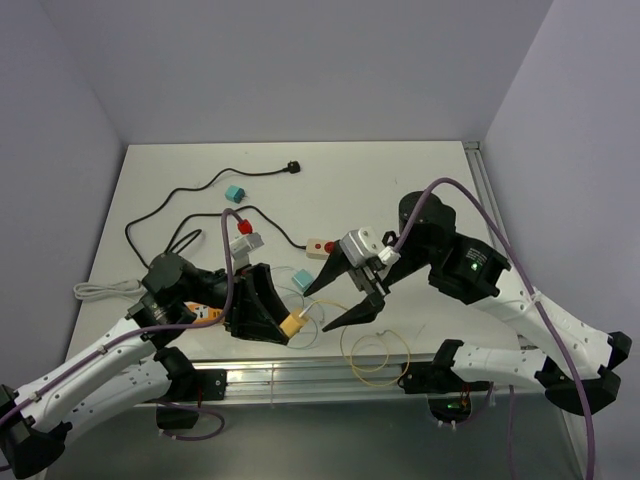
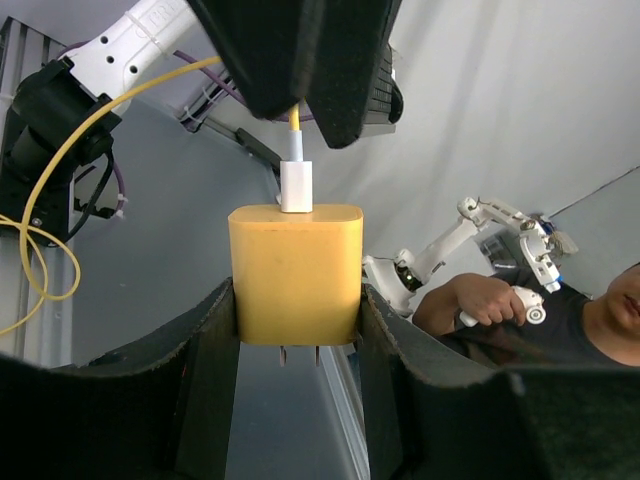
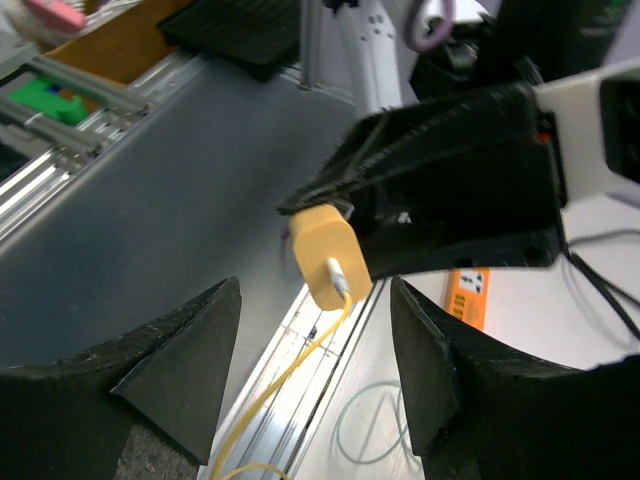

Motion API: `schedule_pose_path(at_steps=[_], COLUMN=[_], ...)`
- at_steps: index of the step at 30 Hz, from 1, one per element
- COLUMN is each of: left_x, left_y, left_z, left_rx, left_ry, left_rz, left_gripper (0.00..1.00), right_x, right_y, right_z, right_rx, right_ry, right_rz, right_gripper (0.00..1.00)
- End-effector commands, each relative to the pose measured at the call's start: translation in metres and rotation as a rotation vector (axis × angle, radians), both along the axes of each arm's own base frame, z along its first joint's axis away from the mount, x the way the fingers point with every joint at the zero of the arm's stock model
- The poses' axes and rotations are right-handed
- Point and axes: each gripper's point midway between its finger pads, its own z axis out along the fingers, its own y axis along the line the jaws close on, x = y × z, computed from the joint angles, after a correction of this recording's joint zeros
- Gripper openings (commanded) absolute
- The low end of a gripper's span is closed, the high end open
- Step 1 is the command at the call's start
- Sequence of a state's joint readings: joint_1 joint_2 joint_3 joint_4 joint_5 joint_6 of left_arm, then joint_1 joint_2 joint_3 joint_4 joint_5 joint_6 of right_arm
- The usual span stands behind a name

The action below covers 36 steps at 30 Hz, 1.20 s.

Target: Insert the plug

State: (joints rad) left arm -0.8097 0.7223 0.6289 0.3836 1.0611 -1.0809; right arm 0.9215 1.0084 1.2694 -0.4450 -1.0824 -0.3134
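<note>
My left gripper (image 1: 283, 318) is shut on a yellow plug (image 1: 294, 325), a boxy charger with a white connector and a yellow cable (image 1: 375, 352). In the left wrist view the plug (image 2: 295, 270) sits clamped between the pads, its two prongs pointing down. My right gripper (image 1: 324, 304) is open and empty, its fingers spread just right of the plug. In the right wrist view the plug (image 3: 325, 255) hangs between my open fingertips (image 3: 225, 300). An orange power strip (image 1: 205, 312) lies under the left arm and also shows in the right wrist view (image 3: 470, 296).
A beige socket with a red switch (image 1: 320, 247) on a black cable (image 1: 170, 205) lies mid-table. Two teal blocks (image 1: 235, 192) (image 1: 302, 279) lie nearby. The table's aluminium front rail (image 1: 300, 378) runs just below the grippers.
</note>
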Motion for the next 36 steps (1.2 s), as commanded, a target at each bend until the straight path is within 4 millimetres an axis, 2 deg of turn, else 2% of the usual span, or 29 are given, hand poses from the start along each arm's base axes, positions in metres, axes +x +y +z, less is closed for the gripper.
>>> schedule_pose_path(at_steps=[1,13,23,36], left_x=[-0.010,-0.009,-0.009,-0.013], left_y=[0.007,0.005,0.005,0.009], left_z=[0.023,0.019,0.022,0.027], left_rx=[-0.064,-0.060,-0.065,-0.074], left_ry=[-0.053,-0.058,-0.069,-0.077], left_rz=[-0.035,-0.044,-0.039,-0.043], left_gripper=[0.00,0.00,0.00,0.00], right_x=[-0.017,-0.013,-0.024,-0.023], right_y=[0.001,0.027,0.030,0.041], right_z=[0.023,0.016,0.002,-0.015], right_rx=[0.106,0.055,0.015,-0.029], right_ry=[-0.084,-0.067,-0.044,-0.019], right_rz=[0.141,0.218,0.267,0.249], right_gripper=[0.68,0.58,0.54,0.50])
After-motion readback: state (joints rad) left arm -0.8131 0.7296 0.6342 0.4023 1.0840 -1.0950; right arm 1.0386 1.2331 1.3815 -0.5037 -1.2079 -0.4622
